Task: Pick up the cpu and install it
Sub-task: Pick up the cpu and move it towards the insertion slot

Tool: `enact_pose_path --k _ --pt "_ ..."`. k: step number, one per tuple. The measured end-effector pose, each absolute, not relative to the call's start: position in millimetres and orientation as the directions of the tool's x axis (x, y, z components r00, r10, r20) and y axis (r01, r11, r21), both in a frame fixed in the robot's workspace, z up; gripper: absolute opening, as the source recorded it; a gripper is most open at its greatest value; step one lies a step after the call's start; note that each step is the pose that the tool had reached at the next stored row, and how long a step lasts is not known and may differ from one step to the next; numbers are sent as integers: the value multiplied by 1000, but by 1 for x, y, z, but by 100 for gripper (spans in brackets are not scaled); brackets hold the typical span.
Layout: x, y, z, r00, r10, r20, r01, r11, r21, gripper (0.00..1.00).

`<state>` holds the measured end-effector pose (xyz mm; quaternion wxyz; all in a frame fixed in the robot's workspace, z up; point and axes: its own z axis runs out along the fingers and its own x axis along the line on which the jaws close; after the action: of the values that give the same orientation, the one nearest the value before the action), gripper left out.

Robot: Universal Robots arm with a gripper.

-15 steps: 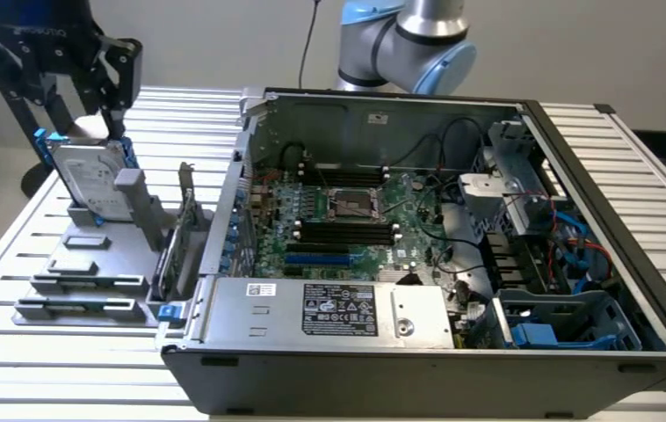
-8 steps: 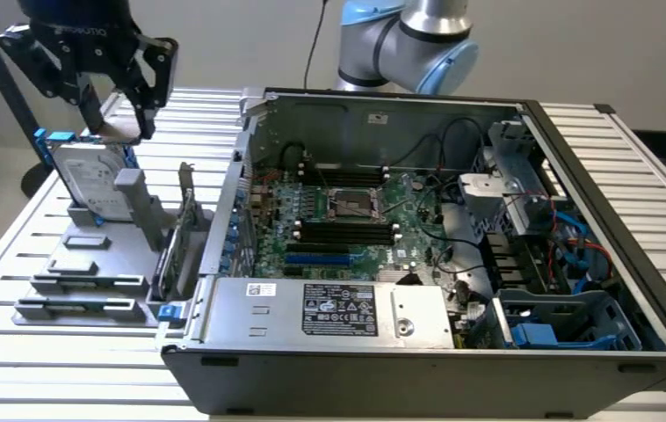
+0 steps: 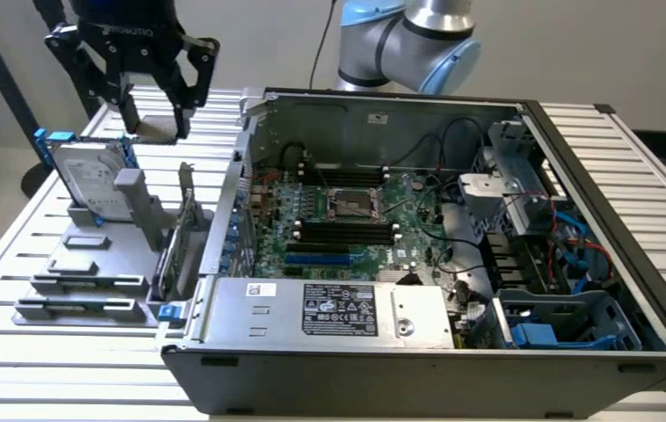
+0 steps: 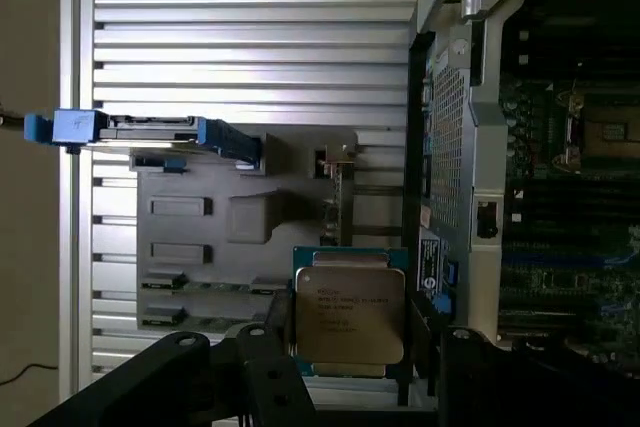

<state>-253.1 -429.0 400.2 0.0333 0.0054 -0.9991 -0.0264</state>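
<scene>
Holding: cpu (image 4: 348,312) clasped by tool (image 3: 156,129); held high over table (image 3: 76,387)
Remaining: socket (image 3: 354,204) seen empty; install judged not yet done

White lettering runs across the black body of the gripper (image 3: 155,129). Only its end can be made out, roughly "OTIQ". The cpu (image 4: 348,312) carries several lines of fine print on its metal top, too blurred to read. On the power supply (image 3: 421,308) sits a black label (image 3: 339,309) with white print and a row of small round marks, none legible. Beside it is a white sticker (image 3: 265,288) with dark bars like a barcode. The hard drive (image 3: 90,180) has a pale printed face, unreadable. A small blue-and-white tag (image 4: 430,259) on the computer case edge cannot be read either.
</scene>
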Motion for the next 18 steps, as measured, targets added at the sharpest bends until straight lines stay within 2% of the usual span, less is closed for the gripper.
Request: enact_pose_path --k 18 --pt "-171 -418 400 -998 -12 66 -9 999 51 55"
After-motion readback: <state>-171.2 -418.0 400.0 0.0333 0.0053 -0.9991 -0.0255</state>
